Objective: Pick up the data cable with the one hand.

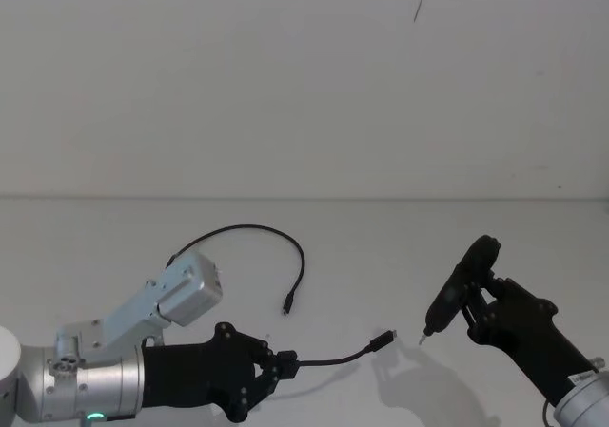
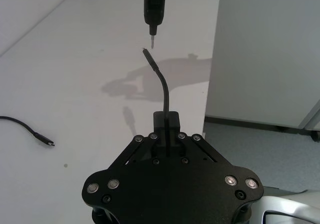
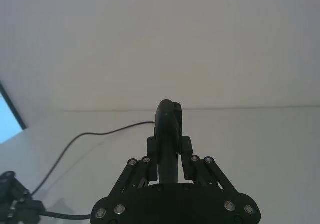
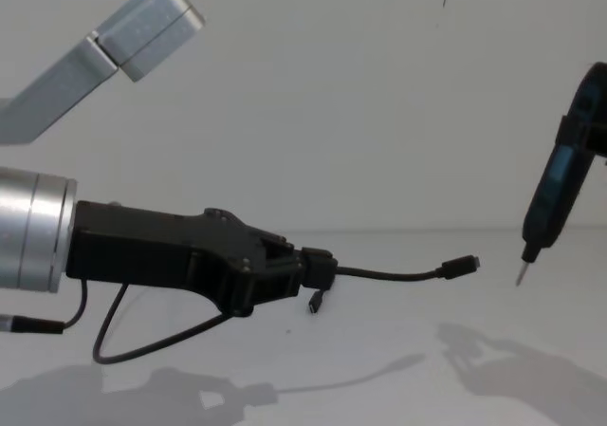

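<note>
Gripping the data cable (image 1: 333, 359) a short way behind one of its plugs, the left gripper (image 1: 281, 363) sits closest to the robot. Its two chunky black fingers are closed on the cord, as the left wrist view (image 2: 166, 118) and the chest view (image 4: 319, 272) also show. Behind this gripper is its silver arm (image 1: 86, 384), with a green ring light (image 1: 93, 416) glowing at the lower edge.

From the left gripper's fingertips the held stretch of cord juts forward and to the right in a gentle upward curve. It hangs clear of the white table (image 1: 95, 246) and casts a shadow there. It ends in the near plug (image 1: 384, 339), which shows again in the chest view (image 4: 463, 266).

Just beyond that plug, apart from it, is the thin metal tip of a slim black tool (image 1: 455, 289). The right gripper (image 1: 476, 296), well to the right of the left gripper, is clamped around the tool's body and holds it tilted, tip down.

Farther out than the left gripper, the rest of the cable arcs across the table. The far plug (image 1: 287, 305) lies just past the gripper's fingers.
</note>
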Controlling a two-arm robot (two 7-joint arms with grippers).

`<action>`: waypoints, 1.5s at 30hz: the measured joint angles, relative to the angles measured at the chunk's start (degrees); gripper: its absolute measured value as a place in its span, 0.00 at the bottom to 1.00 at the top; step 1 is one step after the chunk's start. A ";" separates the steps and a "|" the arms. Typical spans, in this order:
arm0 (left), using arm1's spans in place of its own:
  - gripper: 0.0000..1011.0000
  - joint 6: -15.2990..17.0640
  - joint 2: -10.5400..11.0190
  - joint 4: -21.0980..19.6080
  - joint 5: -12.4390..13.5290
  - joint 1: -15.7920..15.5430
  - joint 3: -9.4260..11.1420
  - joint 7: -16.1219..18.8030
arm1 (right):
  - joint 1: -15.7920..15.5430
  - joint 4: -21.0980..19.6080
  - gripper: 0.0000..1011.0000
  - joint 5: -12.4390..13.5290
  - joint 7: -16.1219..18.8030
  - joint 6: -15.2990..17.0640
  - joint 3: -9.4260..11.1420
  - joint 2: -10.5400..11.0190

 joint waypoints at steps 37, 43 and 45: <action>0.04 0.01 0.10 -0.11 -0.07 0.01 0.00 -0.05 | -1.18 -1.86 0.27 8.02 4.11 -0.68 0.76 -0.12; 0.04 0.00 0.10 -0.11 -0.06 0.01 0.00 -0.05 | -1.15 -1.52 0.27 8.29 4.08 -0.94 0.54 0.03; 0.04 0.00 0.10 -0.11 -0.06 0.01 0.00 -0.05 | -1.11 -1.35 0.27 8.35 4.05 -1.09 0.45 0.08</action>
